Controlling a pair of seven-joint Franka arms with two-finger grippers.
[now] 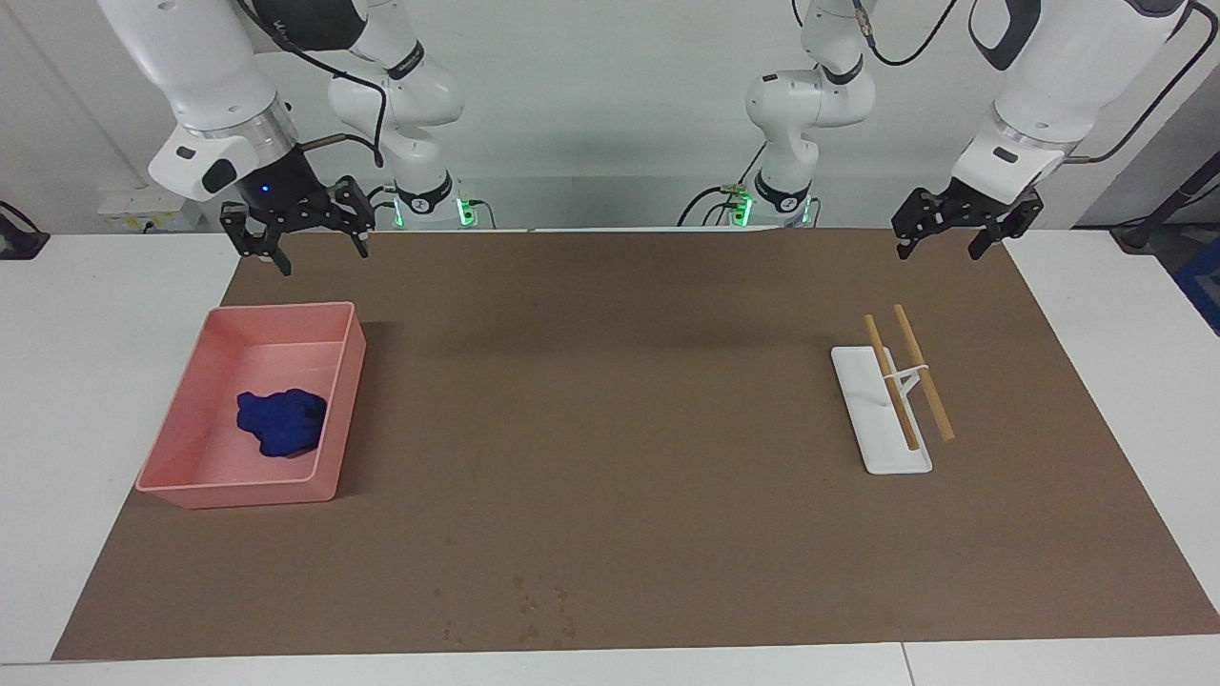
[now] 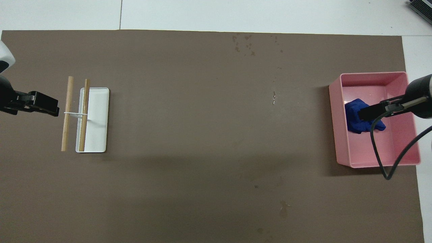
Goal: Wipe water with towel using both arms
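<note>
The deep-blue towel (image 1: 281,422) lies bunched in the pink tray (image 1: 276,310) at the right arm's end of the table. My right gripper (image 1: 305,253) hangs open and empty high above the tray. In the overhead view the right gripper (image 2: 366,113) covers part of the towel (image 2: 354,119) without touching it. Small water drops (image 1: 534,610) dot the brown mat near the edge farthest from the robots, and in the overhead view the water drops (image 2: 244,44) show there too. My left gripper (image 1: 939,250) waits open in the air at the left arm's end.
A white flat stand with two wooden sticks (image 1: 891,400) sits on the mat at the left arm's end, and the left gripper (image 2: 44,104) hangs beside it in the overhead view. A few more drops (image 2: 274,98) lie mid-mat. The brown mat (image 1: 610,400) covers most of the table.
</note>
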